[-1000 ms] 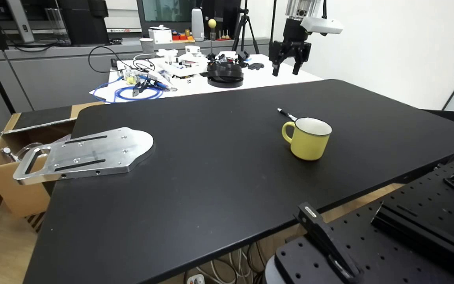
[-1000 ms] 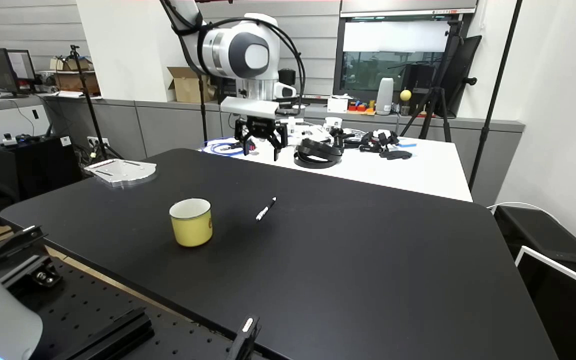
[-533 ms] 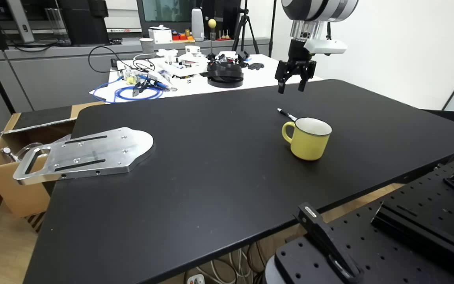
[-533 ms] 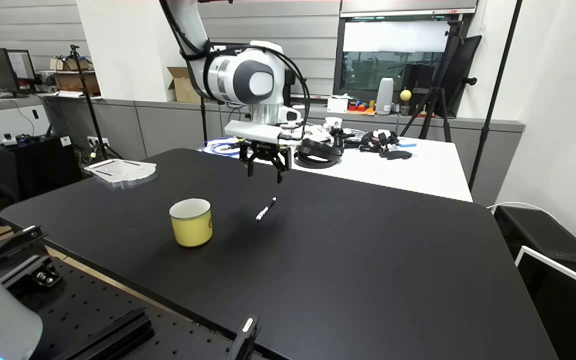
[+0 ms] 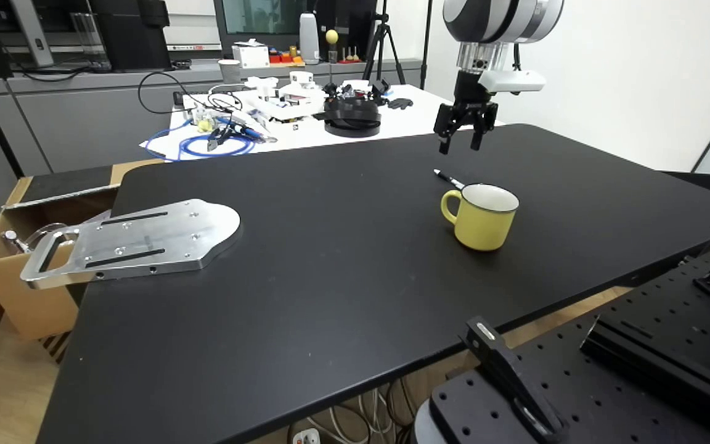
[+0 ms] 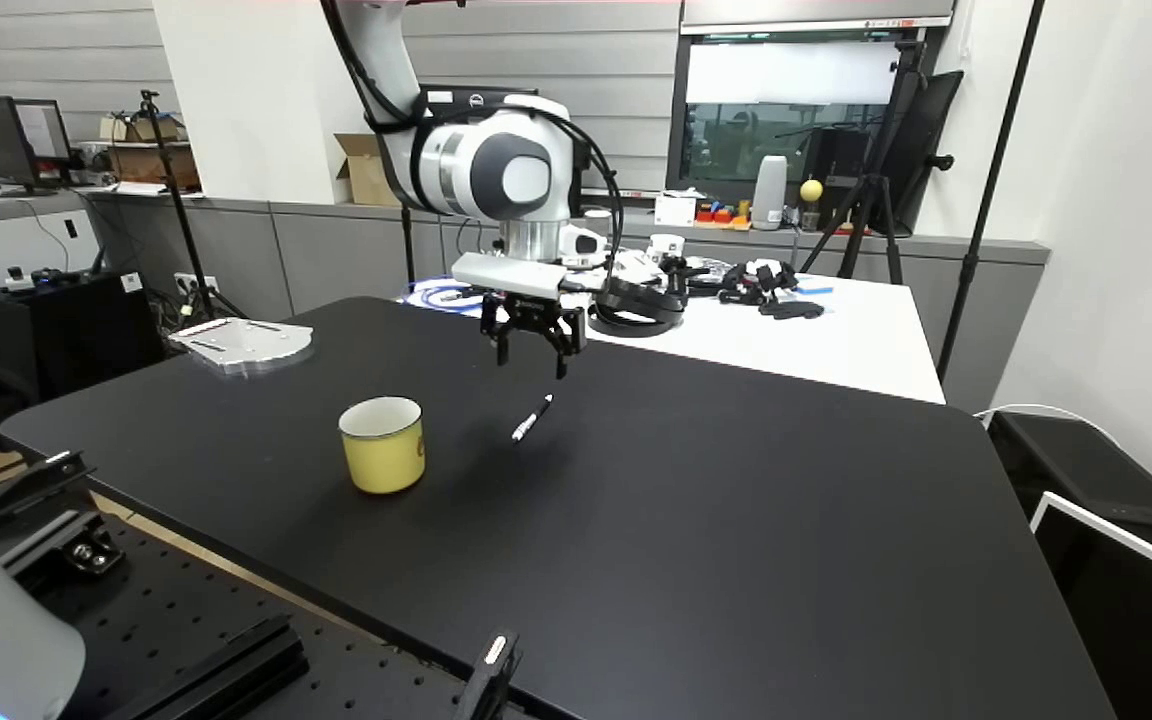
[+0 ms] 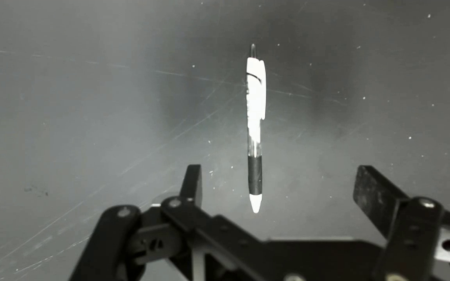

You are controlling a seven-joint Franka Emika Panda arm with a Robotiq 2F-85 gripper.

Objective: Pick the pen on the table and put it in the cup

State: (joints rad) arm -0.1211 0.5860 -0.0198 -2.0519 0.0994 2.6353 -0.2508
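The pen (image 6: 533,418) lies flat on the black table (image 6: 736,520), beside the cup (image 6: 385,455). In an exterior view the cup (image 5: 484,225) hides part of the pen (image 5: 447,179). The yellow cup stands upright with a white inside and a side handle. My gripper (image 5: 460,148) is open and empty above the table, over the far end of the pen; it also shows in an exterior view (image 6: 532,364). In the wrist view the pen (image 7: 254,117) runs lengthwise, white-bodied with a dark grip. Its pale tip lies between the fingers (image 7: 279,181), closer to the left one.
A silver metal plate (image 5: 145,237) with a handle overhangs the table's edge, above a cardboard box (image 5: 28,296). A white cluttered table (image 6: 786,350) stands behind. A black perforated base (image 5: 607,370) runs along the near edge.
My gripper has come down from high above the far edge toward the pen, most of it in the first half second. It stays open. Pen and cup have not moved.
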